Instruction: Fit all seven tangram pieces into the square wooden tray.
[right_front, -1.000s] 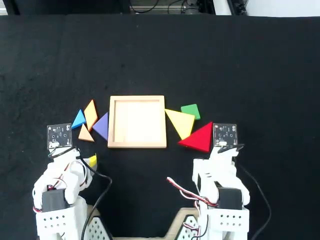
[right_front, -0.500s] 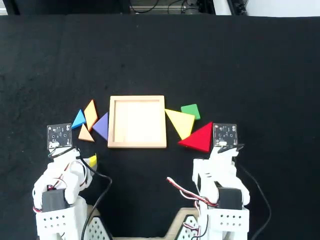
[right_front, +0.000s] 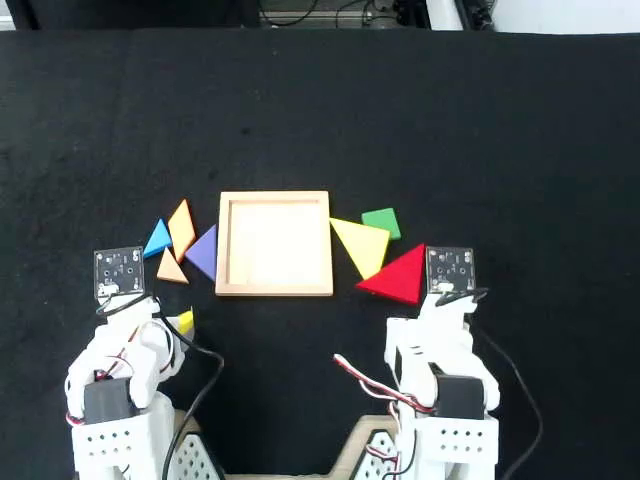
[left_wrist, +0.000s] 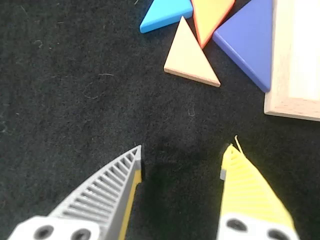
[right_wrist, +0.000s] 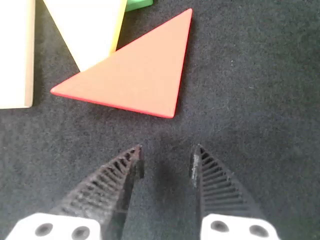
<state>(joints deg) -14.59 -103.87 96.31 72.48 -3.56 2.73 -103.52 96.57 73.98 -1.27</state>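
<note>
The square wooden tray (right_front: 222, 243) lies empty at mid-table. Left of it sit a blue triangle (right_front: 157, 239), an orange parallelogram (right_front: 181, 228), a purple triangle (right_front: 204, 252) and a tan triangle (right_front: 171, 268). To the tray's right are a yellow triangle (right_front: 362, 244), a green square (right_front: 381, 222) and a big red triangle (right_front: 397, 275). My left gripper (left_wrist: 184, 152) is open over bare cloth, a short way from the tan triangle (left_wrist: 189, 57). Just short of the red triangle (right_wrist: 137, 75), my right gripper (right_wrist: 166, 152) is open and holds nothing.
Black cloth covers the whole table, with wide free room beyond the tray. Both arm bases stand at the near edge, and cables (right_front: 365, 380) run between them. The tray's corner (left_wrist: 292, 105) lies close to my left gripper's yellow finger (left_wrist: 245, 185).
</note>
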